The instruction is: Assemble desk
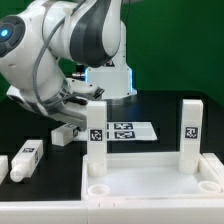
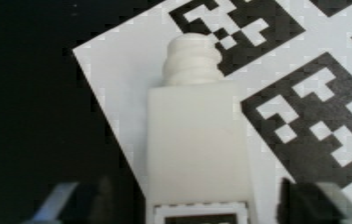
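The white desk tabletop (image 1: 150, 185) lies at the front, rim up. Two square legs stand upright in its far corner sockets, one (image 1: 95, 140) at the exterior view's left and one (image 1: 190, 130) at its right, each with a tag. In the wrist view a third leg (image 2: 199, 130) lies lengthwise between my fingers (image 2: 57, 200), its ribbed tip (image 2: 191, 55) pointing away and its tag at the near end. My gripper (image 2: 191, 208) is open, with a gap on each side of that leg. In the exterior view my gripper (image 1: 72, 122) hangs low behind the left upright leg.
The marker board (image 1: 128, 130) lies on the black table behind the tabletop, and it shows under the leg in the wrist view (image 2: 306, 100). Two loose legs (image 1: 27, 155) (image 1: 3, 166) lie at the exterior view's left. The robot base (image 1: 115, 80) fills the back centre.
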Controlling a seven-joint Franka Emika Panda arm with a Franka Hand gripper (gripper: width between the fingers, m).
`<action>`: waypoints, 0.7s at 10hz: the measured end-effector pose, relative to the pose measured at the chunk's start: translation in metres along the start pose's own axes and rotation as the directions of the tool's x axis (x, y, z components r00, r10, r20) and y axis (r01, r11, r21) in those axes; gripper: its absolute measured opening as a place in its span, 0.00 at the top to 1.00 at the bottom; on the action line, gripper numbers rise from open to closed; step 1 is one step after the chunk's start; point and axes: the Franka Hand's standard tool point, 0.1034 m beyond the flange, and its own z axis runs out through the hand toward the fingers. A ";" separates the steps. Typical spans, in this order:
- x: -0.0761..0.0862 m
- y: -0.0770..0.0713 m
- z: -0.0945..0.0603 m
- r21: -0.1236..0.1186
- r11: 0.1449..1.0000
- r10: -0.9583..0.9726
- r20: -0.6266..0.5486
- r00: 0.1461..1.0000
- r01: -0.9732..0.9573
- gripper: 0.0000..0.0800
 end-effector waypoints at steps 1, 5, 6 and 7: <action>-0.001 0.004 -0.013 0.024 1.000 -0.014 0.048 0.999 0.013 0.29; -0.001 0.019 -0.031 0.072 0.997 -0.034 0.343 0.939 0.010 0.19; 0.000 0.022 -0.027 0.070 0.998 -0.026 0.436 0.900 -0.005 0.19; 0.010 0.018 -0.030 0.061 0.998 -0.021 0.427 0.904 -0.006 0.19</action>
